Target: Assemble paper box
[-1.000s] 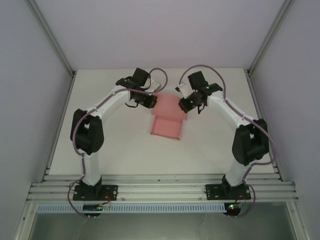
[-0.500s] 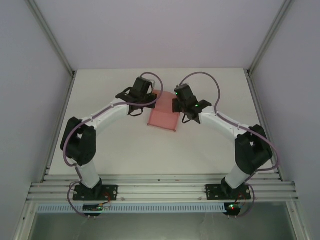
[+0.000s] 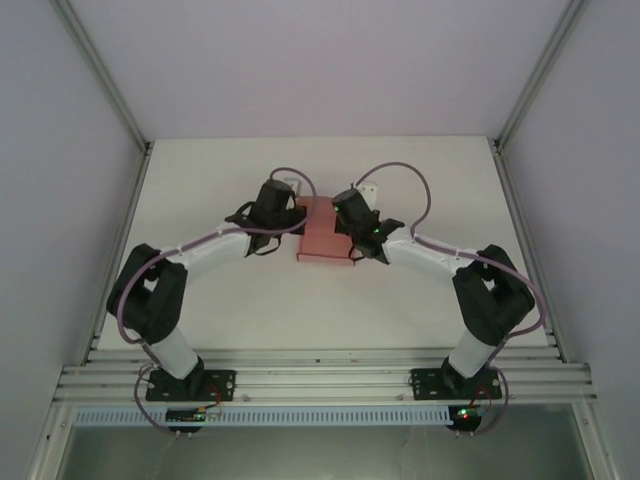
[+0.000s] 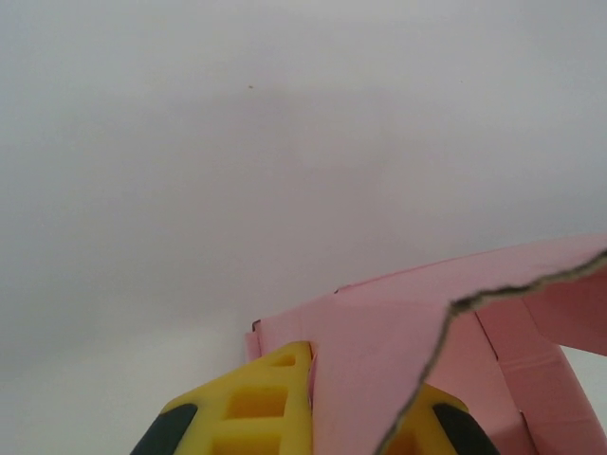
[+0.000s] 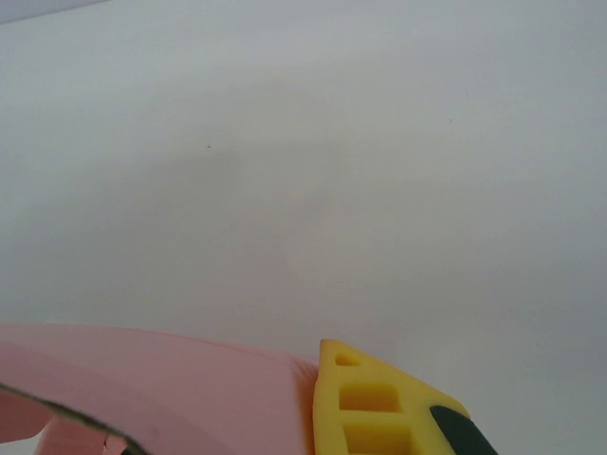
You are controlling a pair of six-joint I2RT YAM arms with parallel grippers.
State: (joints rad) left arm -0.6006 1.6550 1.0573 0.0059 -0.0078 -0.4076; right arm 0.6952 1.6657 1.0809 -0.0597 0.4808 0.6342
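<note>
Top external view: two white-and-black arms bent inward over a flat white table (image 3: pixel 430 180), with their wrists meeting at mid-table.
Task item: paper box (image 3: pixel 318 238) of thin pink card, a partly folded rectangular sheet.
Box position: middle of the table, directly between the two wrists, touched on both sides.
Left gripper (image 3: pixel 293 222): at the left edge of the pink card, pointing right.
Right gripper (image 3: pixel 348 232): at the right edge of the card, pointing left and overlapping its far-right corner.
Cables: purple cables (image 3: pixel 395 170) looping from each wrist back along its arm.
Left wrist view, fingers: two yellow ribbed fingers (image 4: pixel 261 403) with dark pads, drawn close together at the bottom edge.
Left wrist view, grip: left gripper (image 4: pixel 356 398) closed onto a pink panel of the box (image 4: pixel 379 322), which fills the narrow gap and hides part of the right-hand finger.
Left wrist view, card: panel raised off the table, raw brown cut edge running up to the right, creased flaps beyond it.
Right wrist view, finger: one yellow finger (image 5: pixel 379 408) at the bottom, its inner face against the pink card (image 5: pixel 190 389).
Right wrist view, grip: opening cannot be told, as the card covers the rest.
Background: plain white tabletop (image 5: pixel 332 142) in both wrist views.
</note>
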